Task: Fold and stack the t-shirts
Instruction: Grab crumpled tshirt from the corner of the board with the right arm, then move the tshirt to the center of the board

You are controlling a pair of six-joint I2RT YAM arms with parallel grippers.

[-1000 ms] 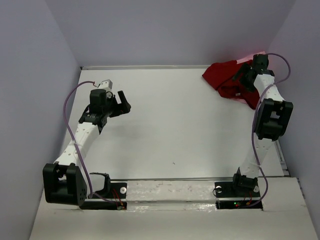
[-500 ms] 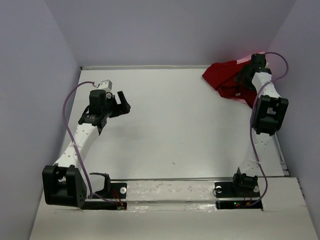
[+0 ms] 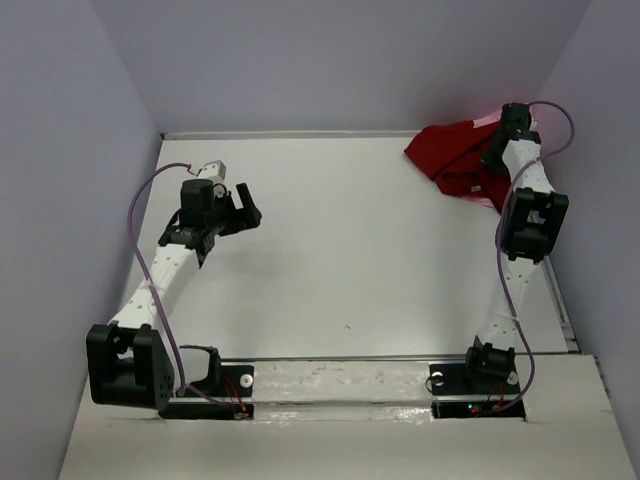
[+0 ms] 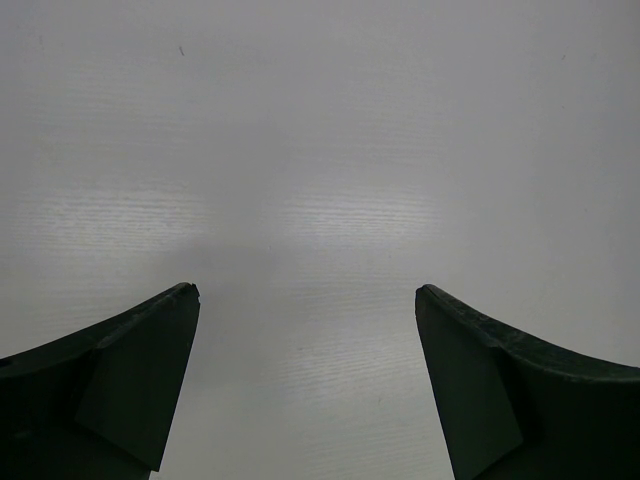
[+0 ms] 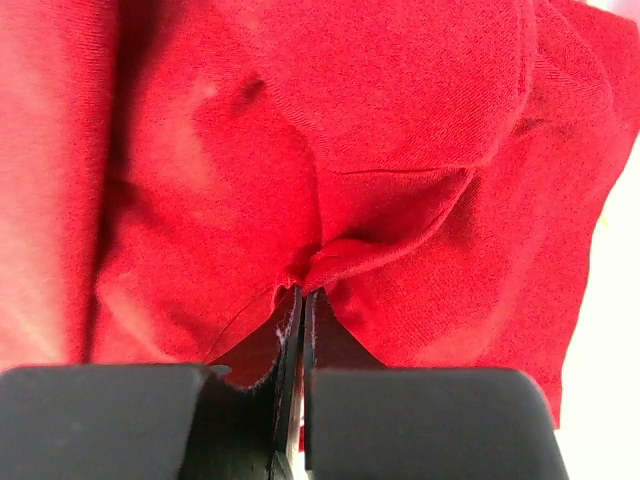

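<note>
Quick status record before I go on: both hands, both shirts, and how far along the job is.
left hand: open, empty, over the bare table, left of centre
right hand: shut, pinching a fold of the red shirt
red shirt: crumpled heap in the far right corner, unfolded
pink shirt: only a pale pink edge shows behind the red shirt; its state cannot be told
folding: not begun
stack: none yet
</note>
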